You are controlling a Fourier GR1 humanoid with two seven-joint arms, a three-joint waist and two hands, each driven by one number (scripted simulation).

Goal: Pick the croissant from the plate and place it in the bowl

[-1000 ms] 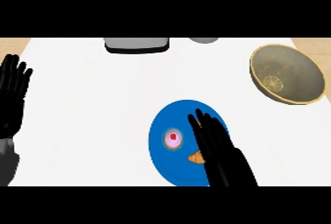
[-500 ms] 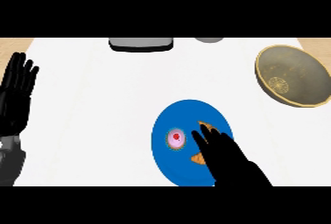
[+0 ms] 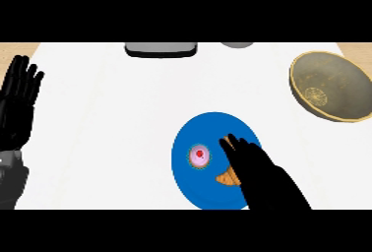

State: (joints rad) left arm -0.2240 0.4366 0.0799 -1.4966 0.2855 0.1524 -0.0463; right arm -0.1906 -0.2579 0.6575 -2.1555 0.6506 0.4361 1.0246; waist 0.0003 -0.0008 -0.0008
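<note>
The croissant lies on the blue plate, mostly covered by my right hand, whose fingers lie straight and close together across it; only its orange ends show at my fingertips and beside my palm. Just left of it on the same plate sits a small pink-topped pastry. The bowl stands well apart at the right edge of the worktop, with bare white surface between. My left hand rests open at the left edge. No writing is legible.
</note>
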